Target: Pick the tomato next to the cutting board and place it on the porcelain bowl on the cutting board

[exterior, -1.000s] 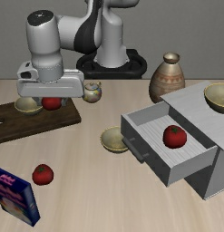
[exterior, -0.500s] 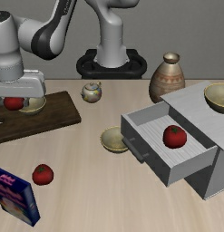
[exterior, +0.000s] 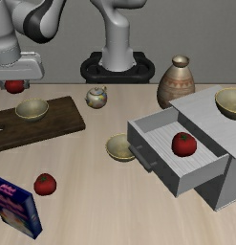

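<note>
Risk: the table [exterior: 96, 191] ends close by at the exterior view's back, and the gripper [exterior: 14, 82], seemingly clamped on the tomato [exterior: 13, 87], hangs behind the cutting board [exterior: 54, 122], short of the bowl [exterior: 32, 109]. A release here would miss and could roll off. Clear room lies over the board toward the bowl.

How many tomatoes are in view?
3. First tomato just below the end effector; second tomato in the open drawer; third tomato on the table by the blue box. None looks hidden.
</note>
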You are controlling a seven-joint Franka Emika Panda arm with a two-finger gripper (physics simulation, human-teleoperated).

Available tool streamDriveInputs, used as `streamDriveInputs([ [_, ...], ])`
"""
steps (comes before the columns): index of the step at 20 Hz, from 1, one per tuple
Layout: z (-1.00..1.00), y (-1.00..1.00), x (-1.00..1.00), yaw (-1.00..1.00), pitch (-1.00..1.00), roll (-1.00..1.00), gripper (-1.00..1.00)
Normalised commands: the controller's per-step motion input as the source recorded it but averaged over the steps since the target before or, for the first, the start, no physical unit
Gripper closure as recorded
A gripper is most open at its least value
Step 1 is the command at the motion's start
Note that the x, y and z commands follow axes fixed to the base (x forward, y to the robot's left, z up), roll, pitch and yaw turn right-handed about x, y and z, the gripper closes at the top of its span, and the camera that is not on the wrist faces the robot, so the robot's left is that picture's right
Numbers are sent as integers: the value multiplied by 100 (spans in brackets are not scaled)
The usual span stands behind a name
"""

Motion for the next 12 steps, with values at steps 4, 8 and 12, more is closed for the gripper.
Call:
streamDriveInputs([
  [4, 0, 0, -100, 0, 0, 0, 100],
  [8, 0, 0, 50, 0, 0, 0, 100],
  [12, 0, 25, 25, 0, 0, 0, -100],
])
